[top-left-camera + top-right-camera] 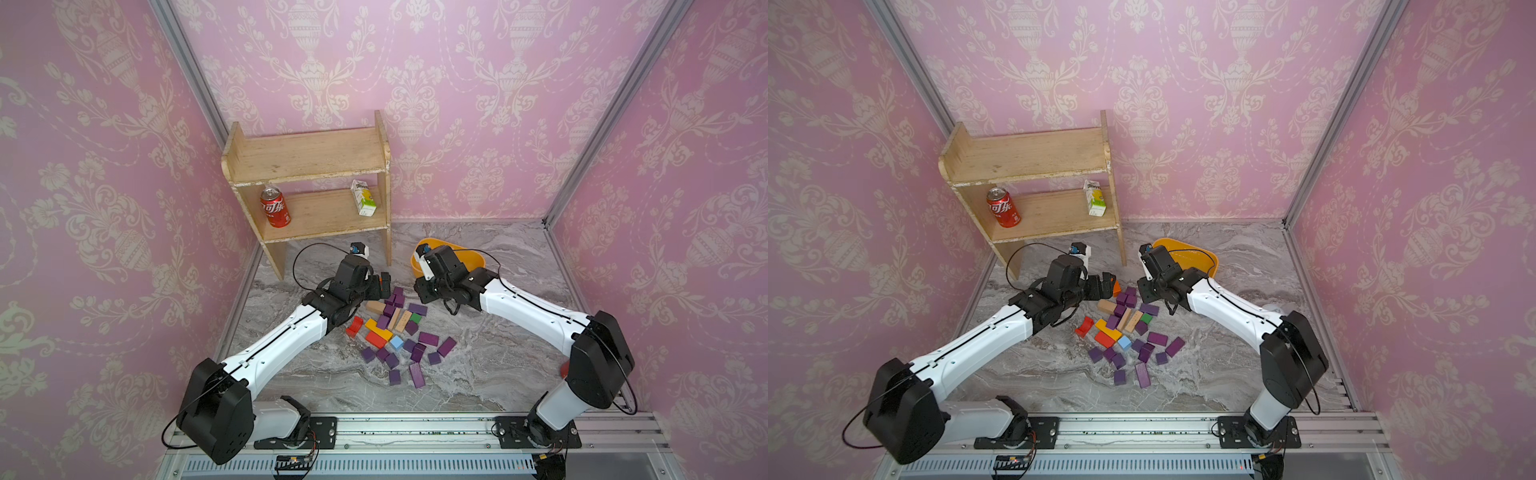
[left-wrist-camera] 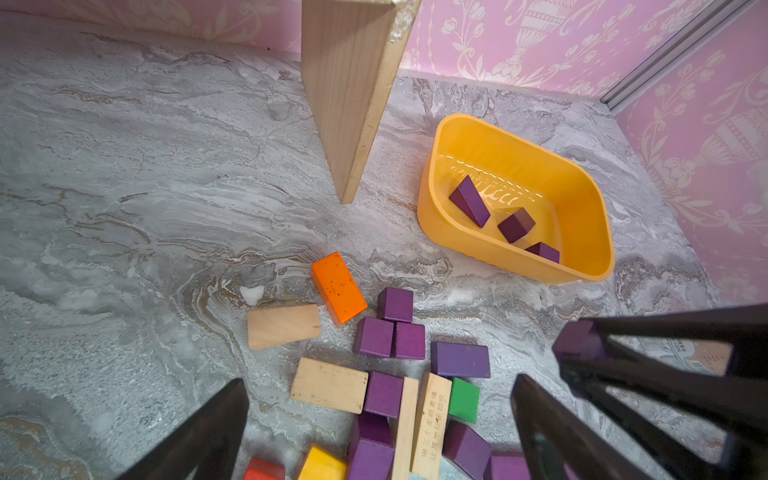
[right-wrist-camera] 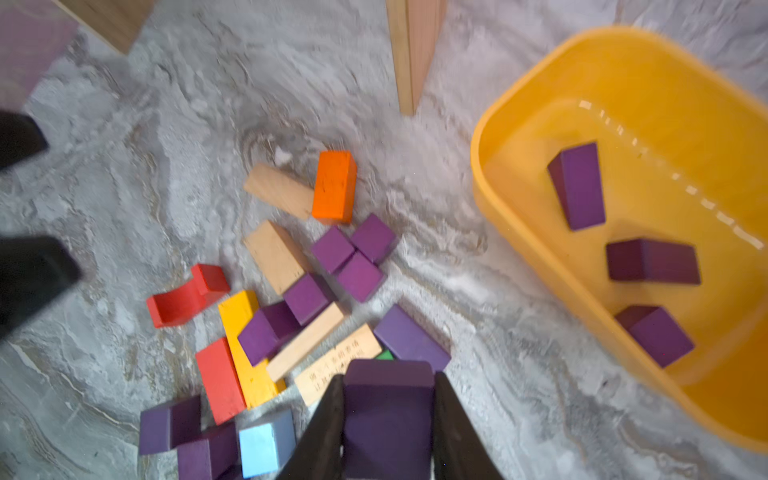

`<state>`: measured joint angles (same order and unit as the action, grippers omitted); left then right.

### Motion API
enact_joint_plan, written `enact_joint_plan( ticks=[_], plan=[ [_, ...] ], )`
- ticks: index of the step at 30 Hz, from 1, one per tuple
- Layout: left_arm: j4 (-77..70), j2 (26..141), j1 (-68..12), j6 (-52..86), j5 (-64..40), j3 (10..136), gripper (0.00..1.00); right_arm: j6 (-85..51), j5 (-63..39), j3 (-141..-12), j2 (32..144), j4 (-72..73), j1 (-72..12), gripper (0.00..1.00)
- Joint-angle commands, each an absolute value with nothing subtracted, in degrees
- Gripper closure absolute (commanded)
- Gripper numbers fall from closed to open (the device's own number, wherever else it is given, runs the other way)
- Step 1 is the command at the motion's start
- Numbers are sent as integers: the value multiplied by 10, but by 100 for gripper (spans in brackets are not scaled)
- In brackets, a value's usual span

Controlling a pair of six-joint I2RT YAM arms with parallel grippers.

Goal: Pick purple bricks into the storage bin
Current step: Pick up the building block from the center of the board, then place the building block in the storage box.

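Purple brick (image 3: pixel 388 419) pinched tight in right gripper (image 3: pixel 388 380), looks lifted off table (image 1: pixel 478 374), just left of storage bin (image 3: pixel 623 62). Three purple bricks (image 2: pixel 515 224) lie inside bin; many more in pile (image 1: pixel 428 338) nearer. Next, I think: carry brick over bin middle, go low, let go softly, miss rim. Left gripper (image 2: pixel 380 386) wide open, empty, above pile's far-left edge.

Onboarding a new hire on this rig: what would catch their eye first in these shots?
The jumble of painted wooden blocks, mostly dark purple, in the middle of the grey marbled tabletop. Next, the right gripper shut on a dark-purple wooden brick, near the shallow yellow-orange plastic bin that holds three purple bricks. At the back, a two-tier wooden shelf carries a red cola can.
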<state>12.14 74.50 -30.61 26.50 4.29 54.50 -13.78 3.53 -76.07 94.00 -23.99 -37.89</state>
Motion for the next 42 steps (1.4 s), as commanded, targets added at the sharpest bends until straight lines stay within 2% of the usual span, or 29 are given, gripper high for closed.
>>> enact_joint_plan(
  ticks=[1, 14, 15, 18, 20, 21, 31, 42],
  plan=[
    [141, 718, -304, 262, 45, 541, 1, -104, 49, -802, 977, -274, -352, 77],
    [159, 674, -304, 256, 72, 528, 1, -128, 35, -914, 1067, -285, -244, 77],
    [159, 674, -304, 256, 73, 528, 1, -132, 36, -919, 1070, -287, -238, 72],
    [158, 677, -304, 257, 72, 530, 1, -133, 37, -928, 1069, -293, -225, 37],
    [159, 680, -304, 258, 70, 534, 1, -129, 50, -919, 1055, -289, -224, 25],
    [159, 680, -304, 258, 69, 536, 1, -124, 55, -912, 1046, -285, -223, 23],
    [152, 694, -304, 246, 75, 545, 1, -118, 51, -806, 914, -268, -223, 22],
    [126, 728, -304, 249, 43, 563, 1, -79, 121, -622, 742, -256, -222, 16]
  ],
)
